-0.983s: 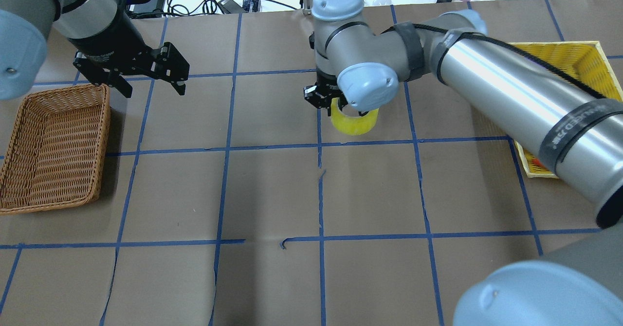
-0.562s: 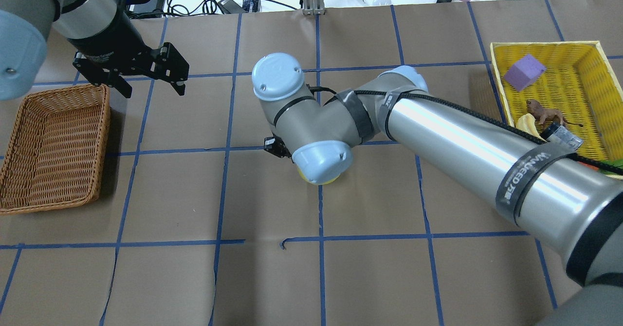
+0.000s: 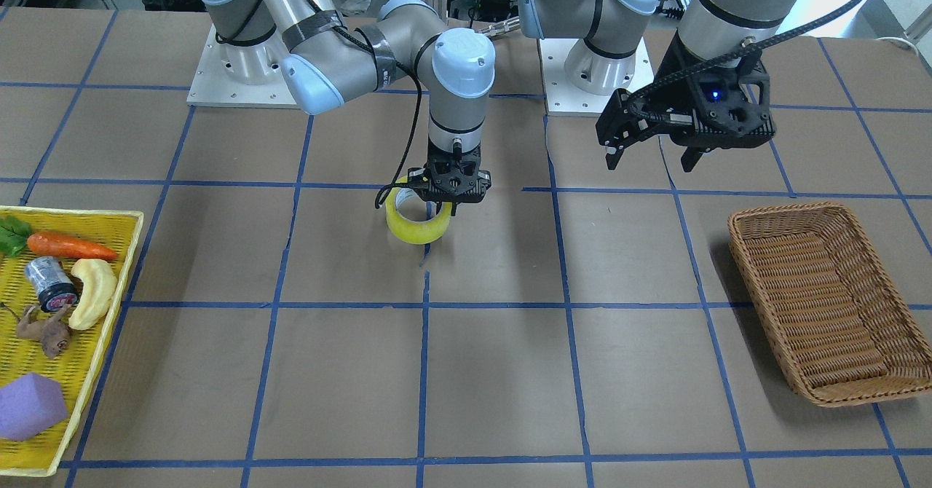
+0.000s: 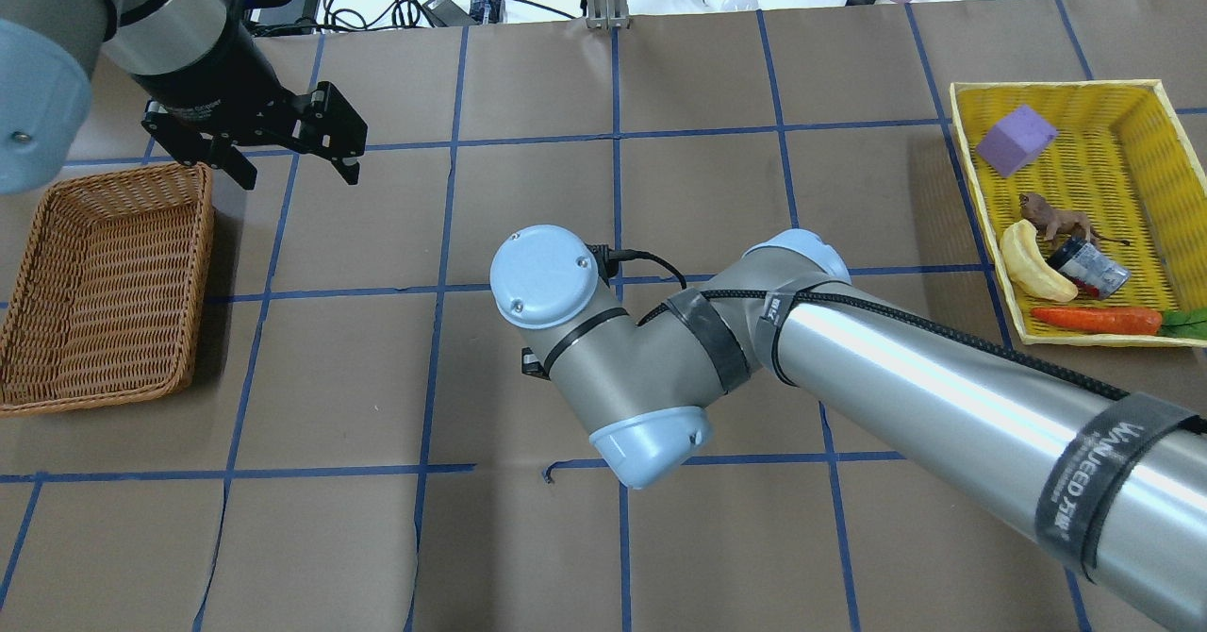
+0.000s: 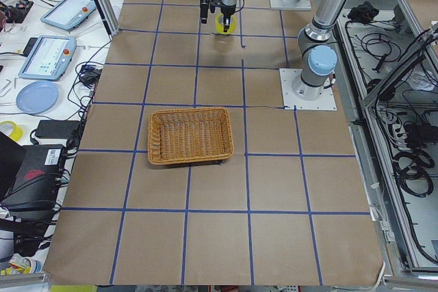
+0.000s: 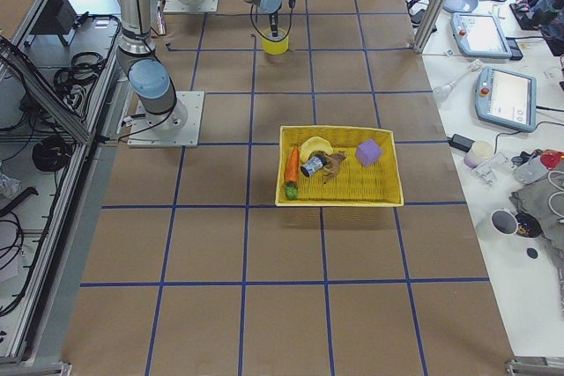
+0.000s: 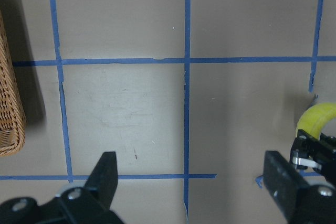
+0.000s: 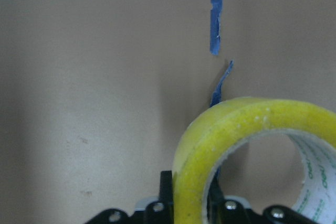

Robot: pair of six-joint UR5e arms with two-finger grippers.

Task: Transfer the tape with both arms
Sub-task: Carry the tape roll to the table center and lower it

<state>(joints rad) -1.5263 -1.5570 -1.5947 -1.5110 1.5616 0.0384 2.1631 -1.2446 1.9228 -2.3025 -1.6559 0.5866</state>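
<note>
**Tape held at mid-table, ready to hand over**
The right gripper (image 3: 442,202) pinches the wall of the yellow tape roll (image 3: 411,230), one finger inside the ring, leaving the far wall free. The left gripper (image 3: 648,154) hangs spread near the wicker basket (image 3: 783,207), well apart, probably waiting to receive.

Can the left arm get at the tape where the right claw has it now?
Probably yes. Only bare table lies between the open left claw and the tape. The right claw pinches just one part of the ring's wall, leaving the rest free.
</note>
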